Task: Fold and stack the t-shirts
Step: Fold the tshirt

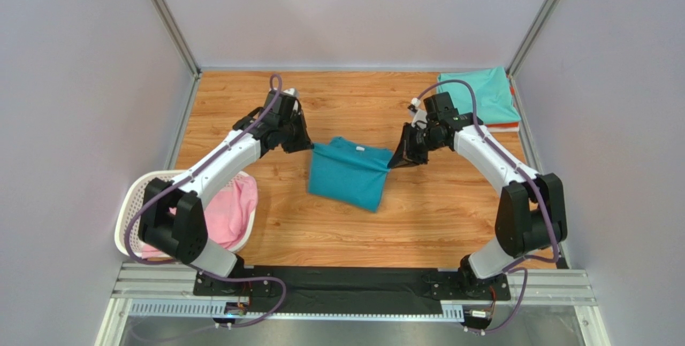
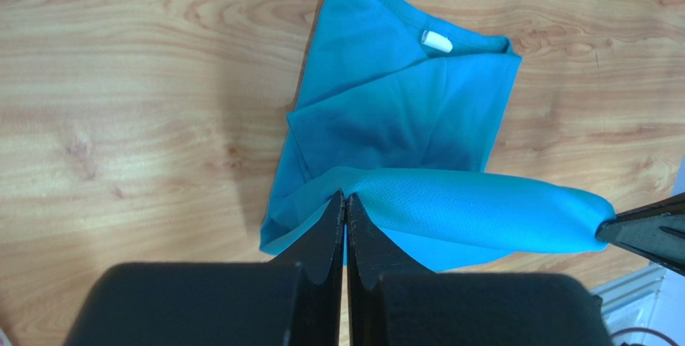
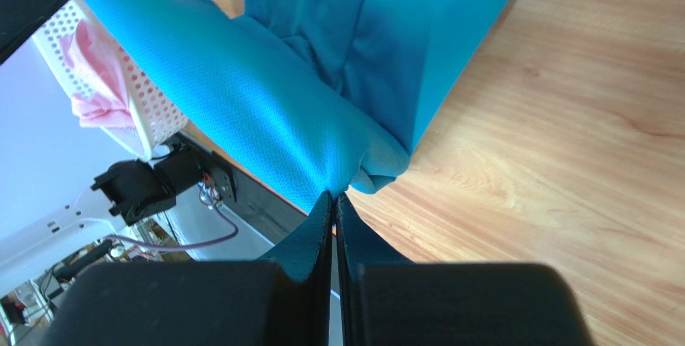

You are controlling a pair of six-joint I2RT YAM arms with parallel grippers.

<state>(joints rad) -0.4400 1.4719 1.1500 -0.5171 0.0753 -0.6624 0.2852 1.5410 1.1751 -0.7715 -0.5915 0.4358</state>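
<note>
A deep teal t-shirt [image 1: 350,171] lies partly folded at the middle of the wooden table, its hem edge lifted and stretched between both grippers. My left gripper [image 1: 309,145] is shut on the left end of that raised edge [image 2: 450,202]; my right gripper [image 1: 394,159] is shut on its right end [image 3: 265,113]. In the left wrist view my left gripper [image 2: 346,195] pinches the cloth and the collar label [image 2: 436,39] shows on the part lying flat. My right gripper [image 3: 334,195] pinches a bunched corner. A mint green t-shirt [image 1: 481,93] lies folded at the far right corner over an orange one [image 1: 505,128]. A pink t-shirt [image 1: 229,211] sits in the basket.
A white lattice basket [image 1: 137,202] stands at the near left beside the left arm's base. Grey walls and metal posts close the table at the back and both sides. Bare wood [image 1: 450,218] lies in front of the teal shirt.
</note>
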